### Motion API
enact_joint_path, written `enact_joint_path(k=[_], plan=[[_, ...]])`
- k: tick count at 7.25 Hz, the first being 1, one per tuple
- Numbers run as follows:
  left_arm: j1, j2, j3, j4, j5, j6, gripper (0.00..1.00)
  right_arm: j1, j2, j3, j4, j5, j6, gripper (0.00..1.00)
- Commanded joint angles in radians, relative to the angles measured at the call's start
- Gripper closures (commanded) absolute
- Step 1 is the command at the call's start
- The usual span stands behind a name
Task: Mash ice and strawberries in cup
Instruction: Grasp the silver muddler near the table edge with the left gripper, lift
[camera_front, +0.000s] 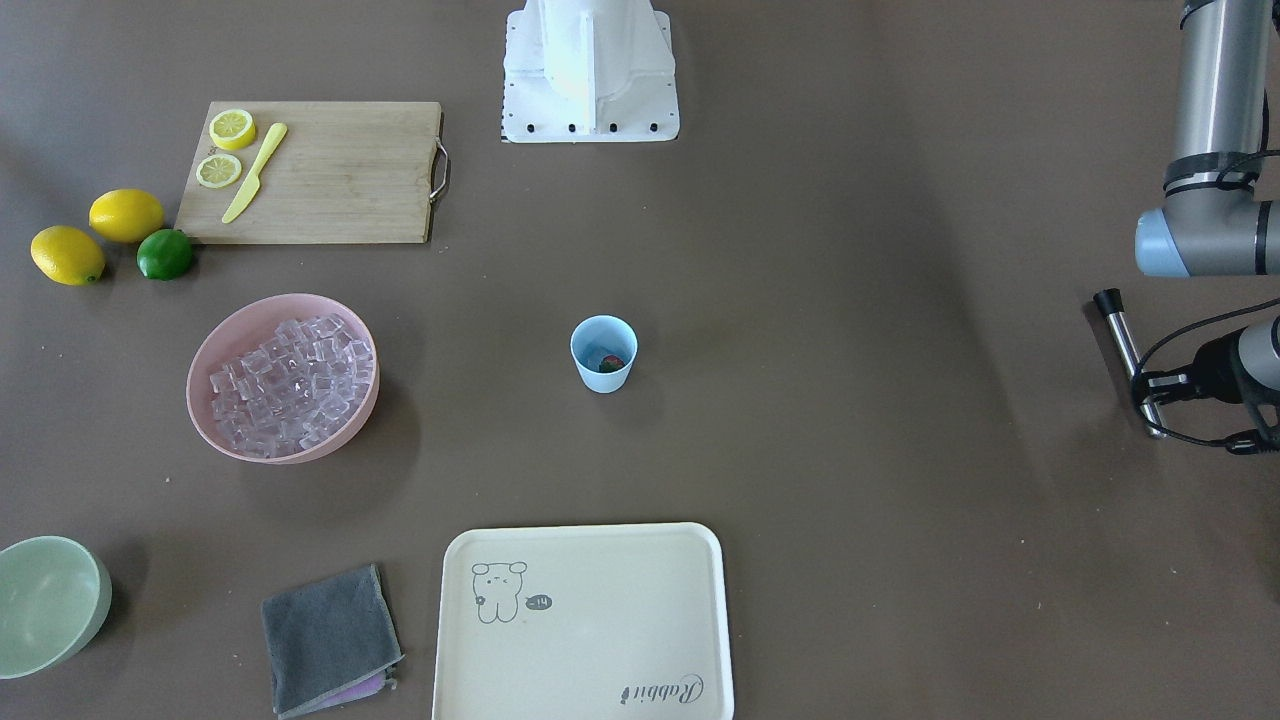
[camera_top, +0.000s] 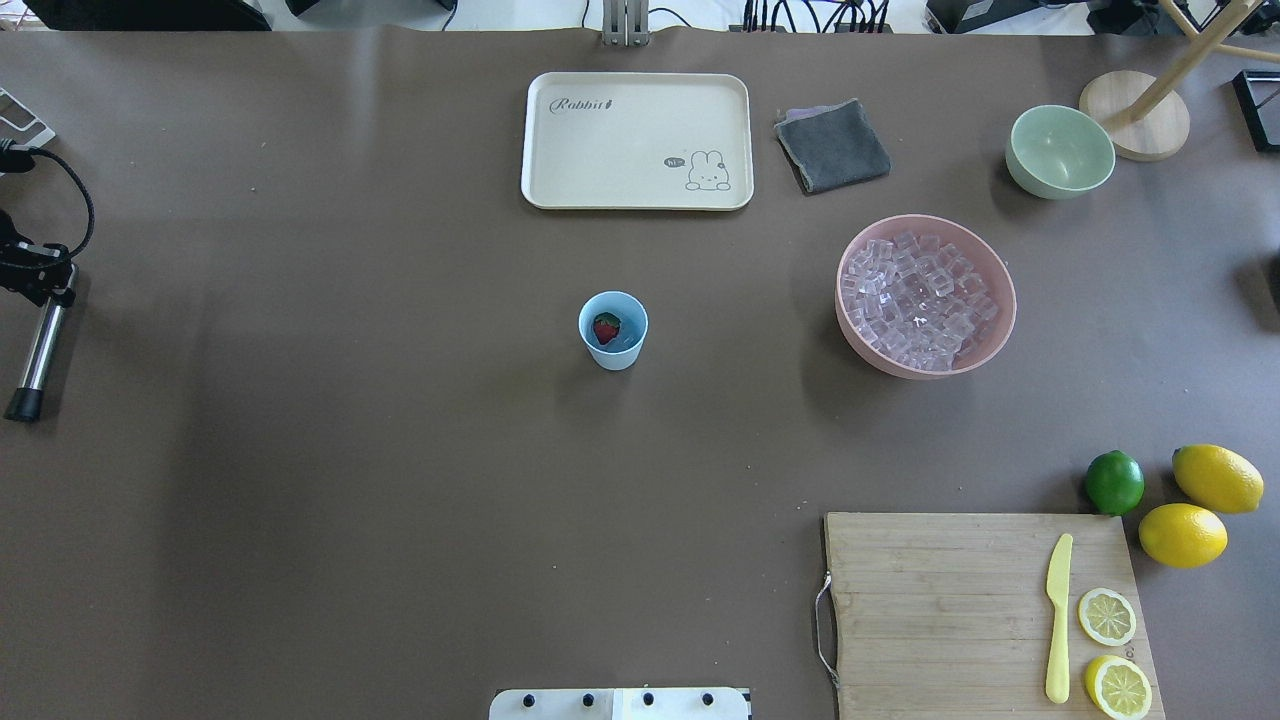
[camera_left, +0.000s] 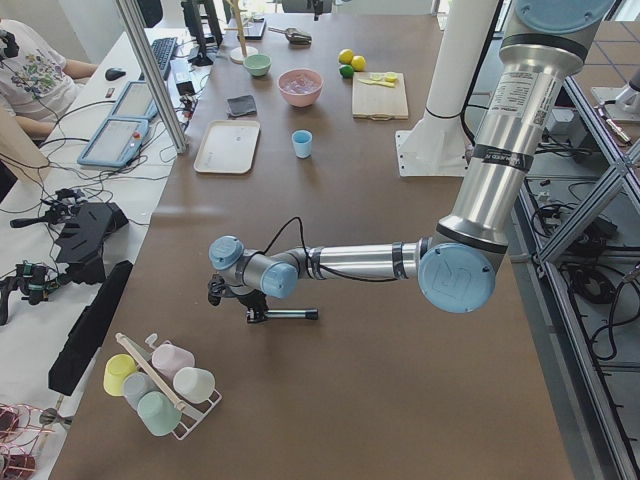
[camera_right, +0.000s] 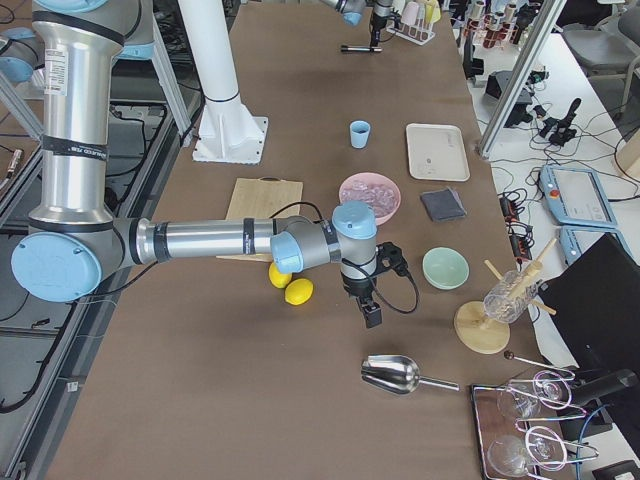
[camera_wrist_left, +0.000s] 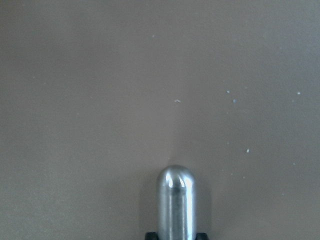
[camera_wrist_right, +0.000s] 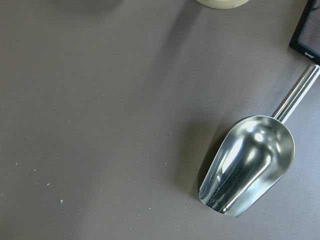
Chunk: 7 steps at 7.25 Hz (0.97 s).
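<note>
Light-blue cup (camera_top: 613, 360) is pictured mid-desk with a strawberry (camera_top: 605, 328) already inside and ice (camera_top: 918, 300) heaped in the pink bowl (camera_top: 880, 355), while a steel muddler (camera_top: 38, 350) is clamped in the left pincer (camera_top: 48, 288) well away, the right pincer (camera_right: 371, 318) is empty, though whether it is open or closed cannot be told, and mashing is judged unstarted.

Strawberry (camera_top: 605, 327) in cup (camera_top: 615, 358) at centre; ice (camera_top: 918, 300) in bowl (camera_top: 900, 366) right of it; tray (camera_top: 637, 140) beyond; cutting board (camera_top: 940, 610) nearer, right.

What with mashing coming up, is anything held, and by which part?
The left gripper holds the muddler near its rounded end, opposite the black tip. The right gripper: holding nothing; open or closed, cannot tell.
</note>
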Motion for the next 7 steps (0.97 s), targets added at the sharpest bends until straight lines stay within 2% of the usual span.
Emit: enact_joint_path(k=[1,3,6,7], plan=[[-0.012,-0.012,-0.027,0.055,-0.033,0.002,1.00,0.000,0.004,-0.002,0.002,0.001,0.001,0.01],[-0.058,-0.120,-0.051,0.195,-0.044,0.011,1.00,-0.002,-0.001,0.000,0.002,0.007,0.001,0.01],[-0.098,-0.226,-0.149,0.225,-0.049,-0.042,1.00,-0.014,0.049,0.000,-0.017,0.049,-0.001,0.01],[-0.089,-0.241,-0.236,0.217,-0.043,-0.182,1.00,-0.026,0.050,0.001,-0.018,0.050,0.001,0.01]])
